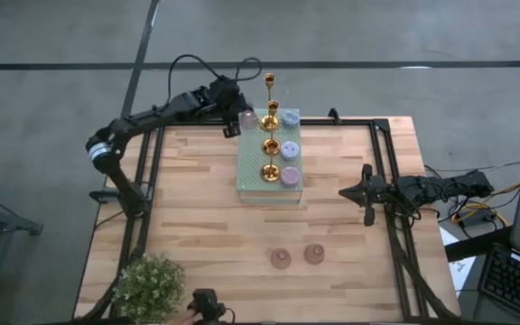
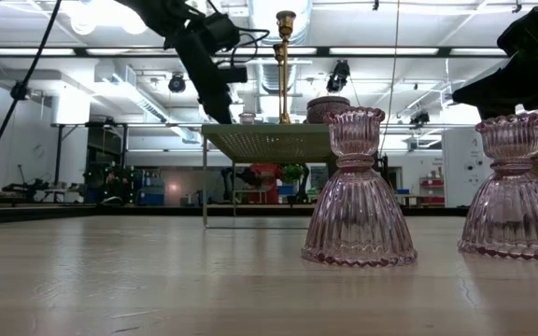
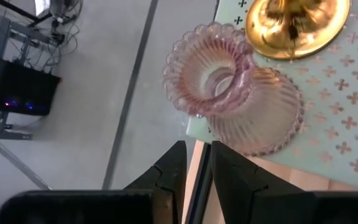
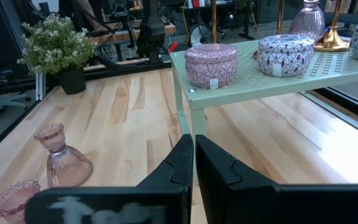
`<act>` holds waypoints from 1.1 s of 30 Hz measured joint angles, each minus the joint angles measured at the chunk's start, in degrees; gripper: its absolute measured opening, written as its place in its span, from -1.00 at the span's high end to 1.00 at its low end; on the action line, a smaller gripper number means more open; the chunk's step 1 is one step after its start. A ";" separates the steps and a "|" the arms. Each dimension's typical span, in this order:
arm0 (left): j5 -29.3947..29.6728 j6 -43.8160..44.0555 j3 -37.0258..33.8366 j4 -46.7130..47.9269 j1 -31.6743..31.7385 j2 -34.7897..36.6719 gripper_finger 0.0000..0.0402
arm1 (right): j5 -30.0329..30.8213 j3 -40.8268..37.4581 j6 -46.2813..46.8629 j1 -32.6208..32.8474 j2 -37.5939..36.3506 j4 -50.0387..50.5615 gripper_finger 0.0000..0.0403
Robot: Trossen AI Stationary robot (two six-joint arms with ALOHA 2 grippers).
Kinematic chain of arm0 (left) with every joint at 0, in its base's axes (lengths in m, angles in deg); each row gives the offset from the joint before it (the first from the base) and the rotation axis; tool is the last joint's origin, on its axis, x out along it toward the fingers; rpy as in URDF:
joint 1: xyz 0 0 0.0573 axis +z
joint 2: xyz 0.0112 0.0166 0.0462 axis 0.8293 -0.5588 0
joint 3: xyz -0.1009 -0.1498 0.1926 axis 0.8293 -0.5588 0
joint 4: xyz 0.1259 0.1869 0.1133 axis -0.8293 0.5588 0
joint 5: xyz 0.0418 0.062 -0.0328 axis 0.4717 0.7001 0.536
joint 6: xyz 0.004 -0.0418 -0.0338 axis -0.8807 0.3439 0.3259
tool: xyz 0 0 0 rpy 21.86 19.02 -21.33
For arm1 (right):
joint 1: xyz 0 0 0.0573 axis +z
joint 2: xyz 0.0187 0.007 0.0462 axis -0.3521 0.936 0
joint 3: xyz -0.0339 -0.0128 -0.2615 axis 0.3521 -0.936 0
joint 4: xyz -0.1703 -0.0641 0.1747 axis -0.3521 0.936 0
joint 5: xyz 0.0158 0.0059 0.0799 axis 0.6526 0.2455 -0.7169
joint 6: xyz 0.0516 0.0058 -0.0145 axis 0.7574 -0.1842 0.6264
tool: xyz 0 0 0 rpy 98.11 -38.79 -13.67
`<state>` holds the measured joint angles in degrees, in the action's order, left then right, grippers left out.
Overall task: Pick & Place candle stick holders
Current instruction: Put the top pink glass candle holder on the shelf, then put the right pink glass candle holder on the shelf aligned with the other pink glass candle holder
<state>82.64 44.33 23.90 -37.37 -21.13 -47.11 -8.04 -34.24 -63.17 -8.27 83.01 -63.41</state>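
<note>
The pale green perforated block (image 1: 258,185) stands mid-table. On it stand three gold holders (image 1: 270,144), three squat lavender holders (image 1: 290,150) and one pink glass holder (image 1: 248,118) at its far left corner. Two more pink glass holders (image 1: 281,259) (image 1: 313,254) stand on their wide bases on the table near the front edge; they also show close up in the low view (image 2: 360,191) (image 2: 516,191). My left gripper (image 1: 235,125) (image 3: 196,165) is slightly open, just left of the pink holder (image 3: 241,93) on the block, touching nothing. My right gripper (image 1: 368,206) (image 4: 193,163) is shut and empty over the table's right side.
A bushy potted plant (image 1: 149,284) stands at the near left corner. A dark frame rail (image 1: 382,181) runs along the table's edges. Bare wood lies between the block and the two pink holders at the front.
</note>
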 joint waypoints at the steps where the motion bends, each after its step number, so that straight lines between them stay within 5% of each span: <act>1: -0.03 0.00 -0.49 -0.95 0.00 0.00 0.61 | 0.00 0.00 0.00 0.00 0.00 0.00 0.94; 19: -8.84 3.13 -1.52 -5.14 0.02 0.00 0.61 | 0.00 0.02 0.00 0.01 -0.01 0.00 0.94; 33: -8.21 3.08 -1.52 -2.06 0.02 1.32 0.61 | 0.00 -0.01 0.00 0.00 -0.02 0.00 0.94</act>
<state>74.42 47.41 22.38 -39.43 -21.11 -45.79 -8.04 -34.25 -63.17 -8.28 82.99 -63.41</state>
